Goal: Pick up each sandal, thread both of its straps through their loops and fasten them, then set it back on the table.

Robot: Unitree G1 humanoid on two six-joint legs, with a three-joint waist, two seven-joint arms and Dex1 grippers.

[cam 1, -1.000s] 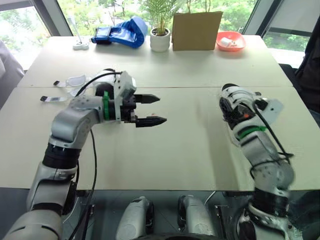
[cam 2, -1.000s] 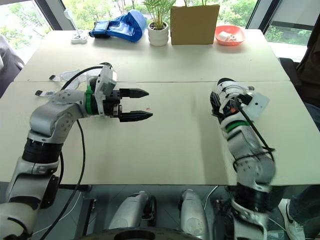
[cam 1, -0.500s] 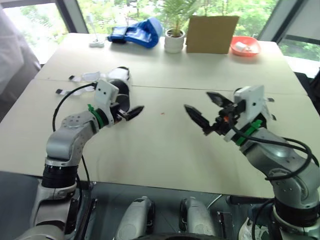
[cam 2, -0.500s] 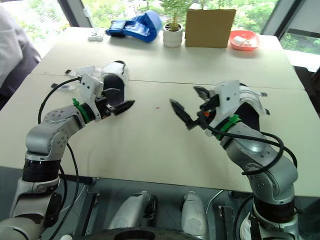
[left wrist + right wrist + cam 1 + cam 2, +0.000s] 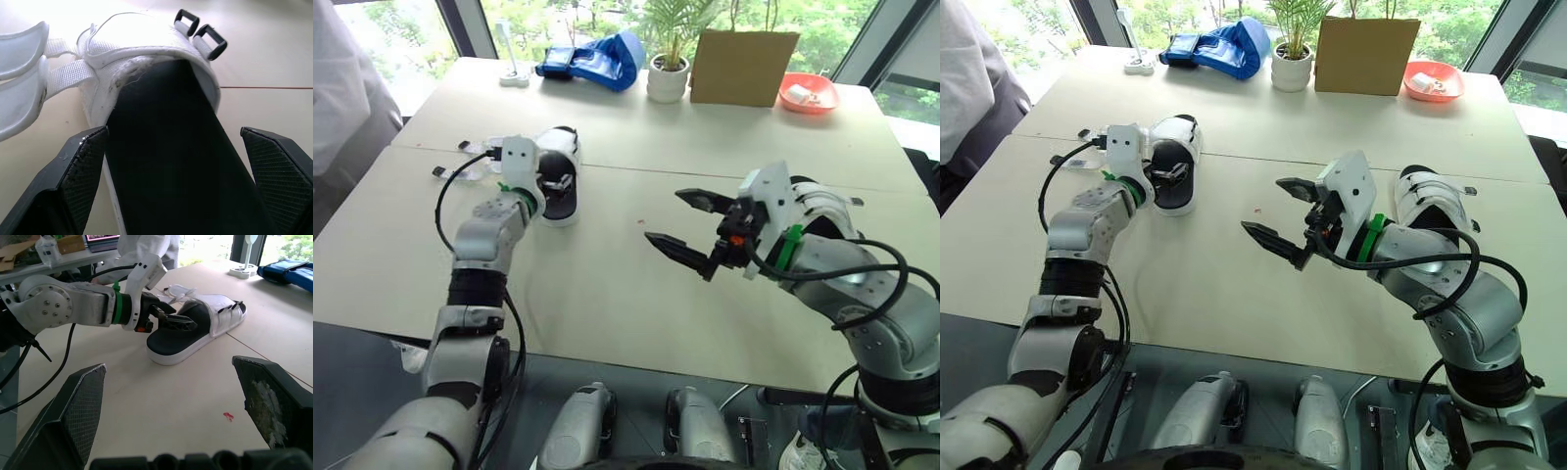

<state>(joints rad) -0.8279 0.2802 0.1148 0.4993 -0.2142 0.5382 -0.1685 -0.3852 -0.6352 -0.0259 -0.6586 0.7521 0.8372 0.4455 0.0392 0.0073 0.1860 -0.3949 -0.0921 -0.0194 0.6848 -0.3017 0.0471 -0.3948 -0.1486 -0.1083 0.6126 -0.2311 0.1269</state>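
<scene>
A white sandal (image 5: 560,204) with a black footbed lies on the left of the table (image 5: 607,294). Its white straps (image 5: 22,73) lie loose to one side and its black loops (image 5: 195,27) stick out on the other. My left gripper (image 5: 558,182) is open, its fingers (image 5: 80,166) straddling the footbed without closing on it. The second white sandal (image 5: 1427,196) lies on the right, partly hidden behind my right arm. My right gripper (image 5: 1261,206) hangs open over the table's middle, holding nothing, pointed toward the first sandal (image 5: 195,328).
Along the far edge stand a blue bag (image 5: 592,61), a potted plant (image 5: 668,78), a cardboard box (image 5: 744,67) and a red bowl (image 5: 807,94). A white stand (image 5: 514,78) sits at the far left. A person in white (image 5: 347,88) is beside the table's left.
The camera has shifted. My left gripper has gone from the table's middle to the left sandal and now straddles it. My right arm has unfolded and reached toward the centre, open.
</scene>
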